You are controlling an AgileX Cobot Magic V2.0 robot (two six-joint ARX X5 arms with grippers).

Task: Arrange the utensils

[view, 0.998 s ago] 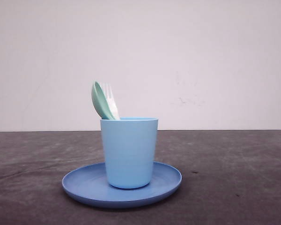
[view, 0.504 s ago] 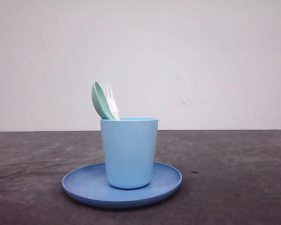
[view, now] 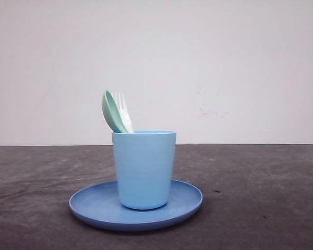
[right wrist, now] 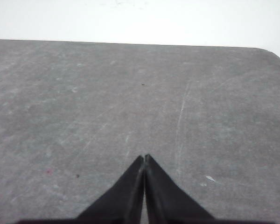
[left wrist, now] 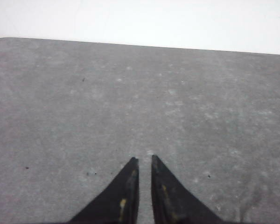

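**Utensils standing in the cup, both hands empty over bare worktop**

Mint-green spoon (view: pixel 112 112) upright in the light blue cup (view: pixel 144 169), oval bowl poking above the rim and leaning toward the left side. White fork (view: pixel 122 110) right beside it in the same cup, tines up, tucked just behind and to the right of the spoon's bowl, the two touching or very nearly so. Handles of both hidden inside the cup.

Cup standing upright near the middle of the round blue plate (view: pixel 94 205), plate flat on the dark grey worktop (view: pixel 261 198). Plain pale wall behind.

Over on the left wrist view: left hand (left wrist: pixel 144 161) with dark pointed fingers drawn close, only a thin slit between the tips, nothing gripped, speckled grey worktop beneath and ahead.

Right wrist view: right hand (right wrist: pixel 144 157) pinched fully together, tips meeting, nothing between them, scratched grey worktop stretching out in front to the wall.

Neither hand near the cup or plate as far as the wrist views tell.
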